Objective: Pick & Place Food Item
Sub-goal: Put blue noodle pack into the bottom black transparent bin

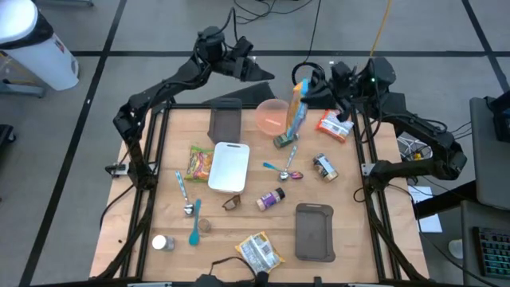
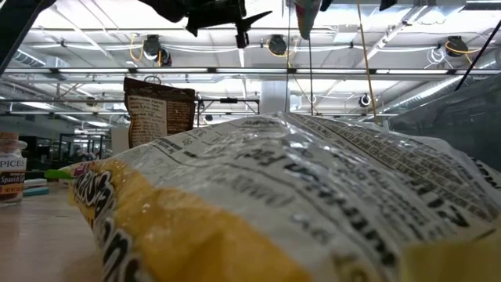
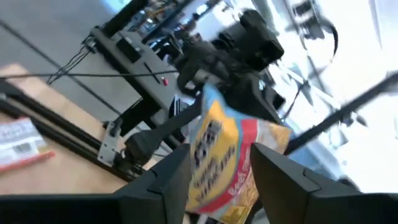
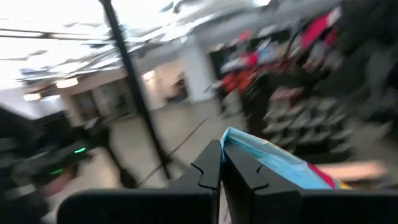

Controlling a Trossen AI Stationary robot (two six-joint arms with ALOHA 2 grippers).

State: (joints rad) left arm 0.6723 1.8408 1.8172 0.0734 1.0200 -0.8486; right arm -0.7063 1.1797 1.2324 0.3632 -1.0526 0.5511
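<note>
A yellow, red and blue snack bag point(image 1: 297, 108) hangs in the air over the table's far edge, beside a pink bowl point(image 1: 273, 117). My right gripper point(image 1: 309, 81) is shut on the bag's top. My left gripper point(image 1: 267, 74) stands open just to the bag's left, pointing level at it. In the left wrist view the bag point(image 3: 224, 155) shows ahead, framed by the spread fingers of my left gripper point(image 3: 219, 152). In the low view the bag's lower end point(image 2: 305, 17) and my left gripper point(image 2: 235, 16) show high above the table. My right gripper pinches the bag's blue top edge point(image 4: 244, 142) between its two fingers. The fingers come about level from the table's right side. The bag hangs below them, upright and clear of the table.
On the table lie a white cutting board point(image 1: 229, 165), two grey trays point(image 1: 225, 119) point(image 1: 314, 231), an orange packet point(image 1: 335, 125), a green candy bag point(image 1: 199, 162), a spice jar point(image 1: 271, 198), a can point(image 1: 324, 166), spoons, and a snack bag point(image 1: 259, 251) at the near edge.
</note>
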